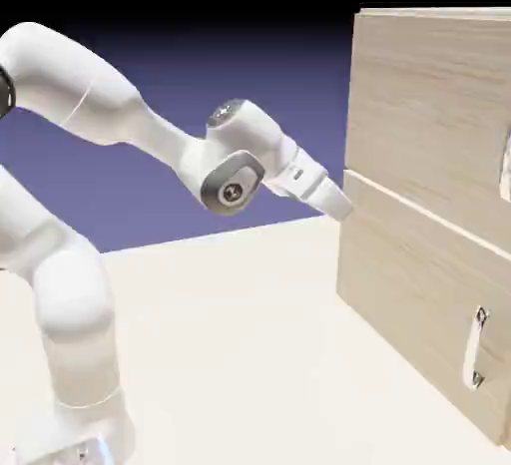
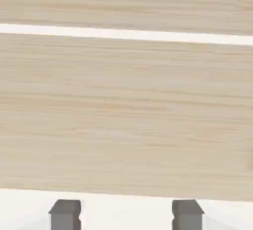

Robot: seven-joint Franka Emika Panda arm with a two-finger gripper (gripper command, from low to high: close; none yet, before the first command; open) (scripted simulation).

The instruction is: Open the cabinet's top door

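Observation:
The cabinet [image 1: 419, 253] of light wood stands at the right of the exterior view. The top door [image 1: 429, 104] is its upper panel and lies flush, with its small silver handle [image 1: 505, 169] at the picture's right edge. My gripper [image 1: 345, 208] is at the cabinet's left edge, level with the seam between the two panels and far from that handle. In the hand view, wood grain [image 2: 126, 115] fills most of the picture, crossed by a pale line [image 2: 126, 34]. My gripper [image 2: 126, 215] is open there, its fingertips [image 2: 64, 213] wide apart with nothing between them.
The lower panel [image 1: 409, 303] carries a vertical silver handle [image 1: 476, 348]. The pale table [image 1: 230, 353] stretches from the robot's base to the cabinet's foot. A strip of table [image 2: 126, 209] shows under the wood in the hand view.

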